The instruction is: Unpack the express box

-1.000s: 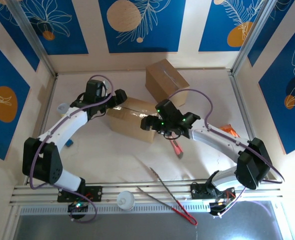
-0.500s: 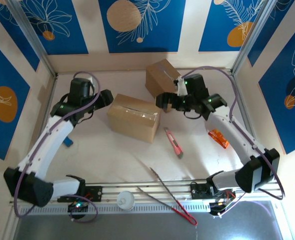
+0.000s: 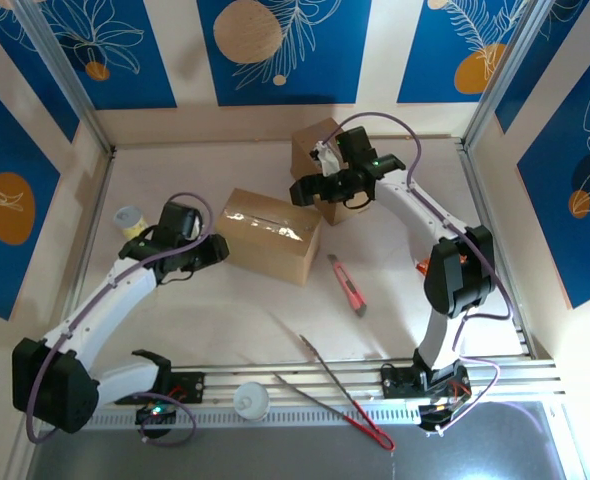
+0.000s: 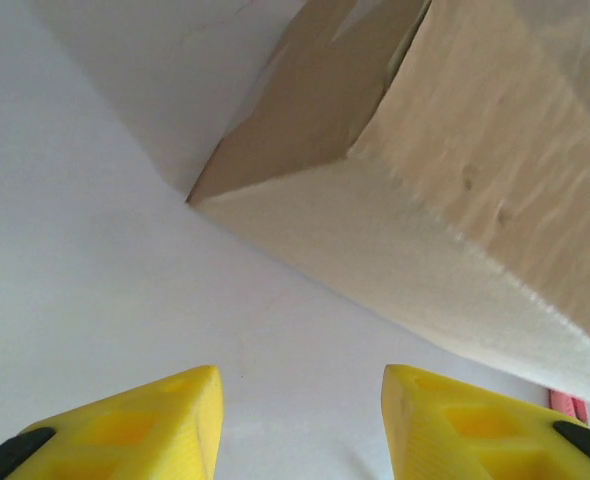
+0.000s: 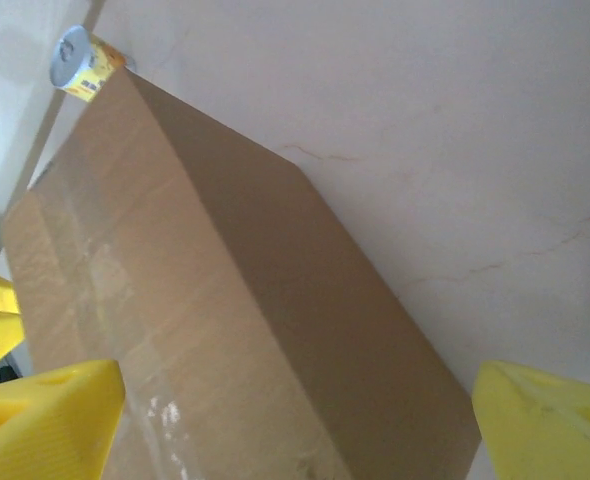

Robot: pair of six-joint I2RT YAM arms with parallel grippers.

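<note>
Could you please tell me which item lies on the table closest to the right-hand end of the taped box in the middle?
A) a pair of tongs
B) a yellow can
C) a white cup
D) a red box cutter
D: the red box cutter lies just off the right end of the taped box, while the tongs lie farther off, toward the near edge.
</note>
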